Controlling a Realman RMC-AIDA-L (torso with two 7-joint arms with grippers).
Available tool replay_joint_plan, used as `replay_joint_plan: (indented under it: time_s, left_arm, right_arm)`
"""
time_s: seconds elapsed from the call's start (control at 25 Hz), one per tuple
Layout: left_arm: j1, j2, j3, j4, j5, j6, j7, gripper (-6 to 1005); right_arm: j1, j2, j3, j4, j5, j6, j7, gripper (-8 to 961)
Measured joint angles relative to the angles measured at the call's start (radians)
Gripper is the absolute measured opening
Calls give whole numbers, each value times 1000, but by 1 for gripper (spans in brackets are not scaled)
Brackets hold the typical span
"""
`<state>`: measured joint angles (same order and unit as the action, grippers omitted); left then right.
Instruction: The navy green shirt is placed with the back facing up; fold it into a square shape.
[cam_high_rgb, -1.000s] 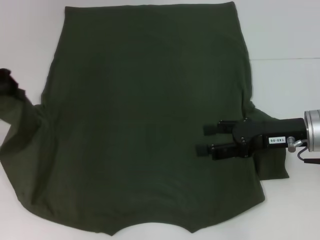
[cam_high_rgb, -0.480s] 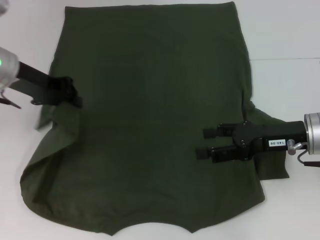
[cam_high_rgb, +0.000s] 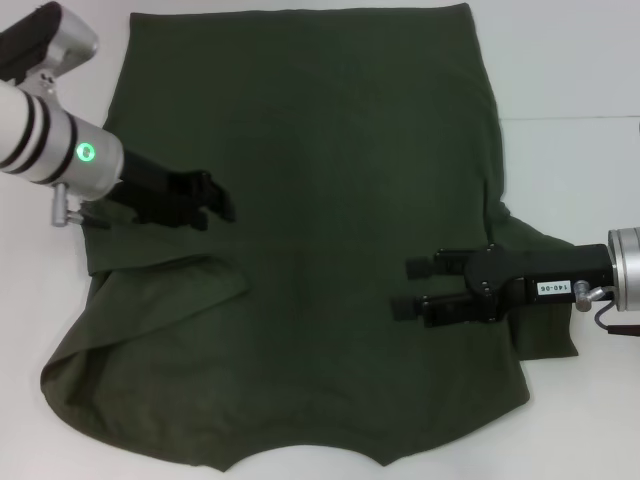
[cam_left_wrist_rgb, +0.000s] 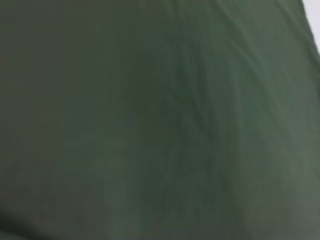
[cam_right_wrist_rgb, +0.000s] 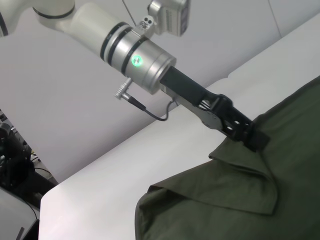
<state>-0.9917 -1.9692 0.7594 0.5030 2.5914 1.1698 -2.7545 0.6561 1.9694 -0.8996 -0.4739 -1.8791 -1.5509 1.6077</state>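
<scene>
L gripper opening on shirt fabric, releasing the left sleeve folded in over the body; fold ridge runs just below it. R gripper w/ fingers apart, resting over shirt's right side near the other sleeve. Shirt spread plain side up on white table, filling most of it.

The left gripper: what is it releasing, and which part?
The left gripper is releasing the navy green shirt's left sleeve, drawn inward over the body.
</scene>
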Motion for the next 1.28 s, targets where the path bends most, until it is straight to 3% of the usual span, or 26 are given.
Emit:
replay_joint_plan:
  time_s: [0.16, 0.4, 0.64, 0.8, 1.28]
  left_arm:
    - [-4, -21, -1, 7, -3, -5, 8, 376]
    - [72, -14, -27, 97, -16, 11, 56, 617]
    - [197, 27, -113, 123, -138, -1, 140, 800]
    - [253, 40, -155, 96, -188, -55, 178, 896]
    - [276, 31, -160, 21, -192, -161, 223, 897]
  right_arm:
    - [-2, 0, 1, 0, 0, -1, 1, 912]
    - [-3, -3, 2, 0, 0, -1, 2, 909]
    - [-3, -5, 2, 0, 0, 2, 2, 907]
    - [0, -6, 2, 0, 0, 3, 1, 905]
    - [11, -8, 2, 0, 0, 5, 2, 900]
